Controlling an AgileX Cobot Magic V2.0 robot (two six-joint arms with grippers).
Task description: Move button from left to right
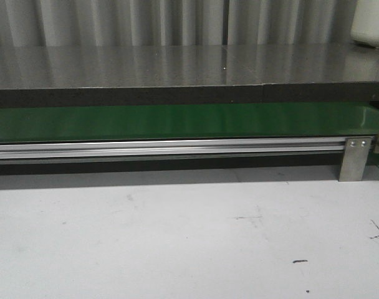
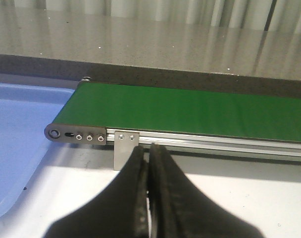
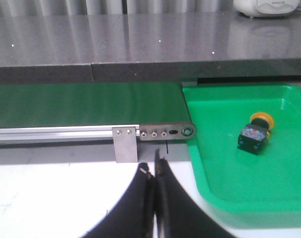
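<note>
left gripper (image 2: 149, 158) closed, right gripper (image 3: 154, 173) seemingly closed, both empty

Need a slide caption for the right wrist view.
Right hand shut and empty near the conveyor end; the button lies on its side in the green tray.

The green conveyor belt (image 1: 177, 121) runs off both side edges of the front view, neither end showing, while the blue tray (image 2: 22, 139) and green tray (image 3: 210, 188) are cropped by their wrist views' edges.
</note>
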